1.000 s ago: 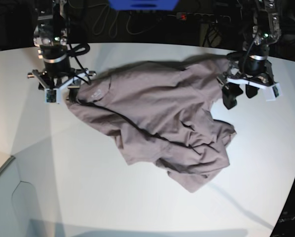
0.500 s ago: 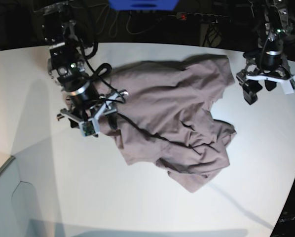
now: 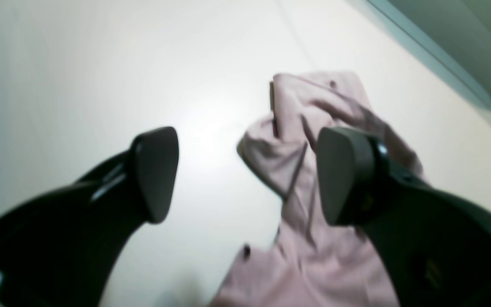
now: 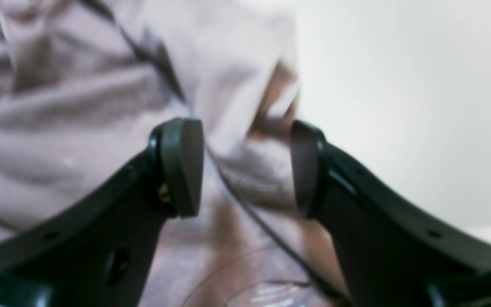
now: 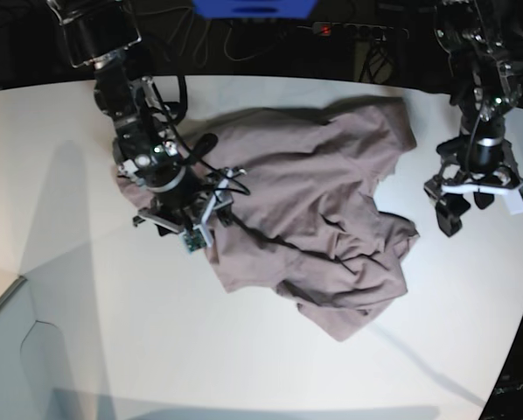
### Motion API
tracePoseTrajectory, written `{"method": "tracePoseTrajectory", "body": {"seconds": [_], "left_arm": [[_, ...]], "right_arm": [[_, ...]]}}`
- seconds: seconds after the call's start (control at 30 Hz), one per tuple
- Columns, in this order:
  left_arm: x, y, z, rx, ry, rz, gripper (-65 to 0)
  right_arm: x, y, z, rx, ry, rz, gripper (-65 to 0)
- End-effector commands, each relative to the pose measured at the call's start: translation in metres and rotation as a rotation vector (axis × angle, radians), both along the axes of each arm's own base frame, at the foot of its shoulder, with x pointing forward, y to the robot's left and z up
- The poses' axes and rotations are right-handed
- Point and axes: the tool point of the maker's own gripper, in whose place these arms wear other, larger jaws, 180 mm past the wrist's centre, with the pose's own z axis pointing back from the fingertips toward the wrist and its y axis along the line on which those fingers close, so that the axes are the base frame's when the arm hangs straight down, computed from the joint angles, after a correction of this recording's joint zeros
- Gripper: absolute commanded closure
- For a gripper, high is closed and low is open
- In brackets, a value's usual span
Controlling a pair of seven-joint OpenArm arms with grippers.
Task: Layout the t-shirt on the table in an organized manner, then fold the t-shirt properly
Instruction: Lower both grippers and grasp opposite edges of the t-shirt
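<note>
Left wrist view: the left gripper has its jaws spread wide with nothing between them, hovering over bare white worktop. A bunched fold of the t-shirt lies below and beyond the right-hand jaw, partly hidden by it. The picture is soft, so I cannot tell which part of the garment this is.

Right wrist view: the right gripper is also released, jaws apart, poised low over rumpled t-shirt cloth with a dark seam running between the pads. The blur leaves it unclear whether the pads touch the cloth.

Base view: the t-shirt lies crumpled in the middle of the worktop, lower part folded over itself toward the near side. The right gripper sits over its left edge; the left gripper hangs apart from the cloth, over bare surface.

Risk, as I judge it: closing here, the right gripper may pinch several layers at once, so a pull would drag the whole heap instead of spreading it. The left gripper, off the cloth, would close on nothing.

Against the earlier base pictures, the right arm has travelled from the shirt's far-left corner down along its edge, and the left gripper has drawn away from the upper right corner toward the near side; the shirt itself has barely shifted
</note>
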Motion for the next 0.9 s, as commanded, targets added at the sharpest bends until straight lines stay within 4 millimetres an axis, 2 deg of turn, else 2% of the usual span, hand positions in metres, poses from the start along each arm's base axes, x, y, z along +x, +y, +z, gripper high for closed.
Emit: {"method": "tracePoseTrajectory", "body": {"seconds": [0.0, 0.07, 0.3, 0.53, 0.67, 0.73, 0.87], "left_arm": [[0.011, 0.003, 0.016, 0.015, -0.058, 0.000, -49.0], [0.022, 0.009, 0.019, 0.030, -0.065, -0.003, -49.0], [0.058, 0.016, 0.014, 0.075, -0.051, -0.001, -49.0], [0.110, 0.019, 0.004, 0.044, -0.027, 0.017, -49.0], [0.143, -0.003, -0.027, 0.005, 0.059, -0.038, -49.0], [0.160, -0.015, -0.036, -0.018, 0.094, -0.066, -49.0], [0.182, -0.024, -0.055, -0.067, 0.156, -0.062, -49.0]], "right_arm": [[0.013, 0.003, 0.014, 0.020, -0.050, 0.006, -33.1], [0.014, 0.000, 0.004, 0.009, -0.024, 0.001, -33.1], [0.023, -0.008, -0.009, -0.016, 0.011, -0.009, -32.7], [0.024, -0.012, -0.021, -0.029, 0.044, -0.016, -32.4], [0.021, -0.016, -0.024, -0.031, 0.051, -0.022, -32.4], [0.020, -0.017, -0.025, -0.032, 0.053, -0.025, -32.4], [0.020, -0.017, -0.025, -0.032, 0.055, -0.025, -32.4]]}}
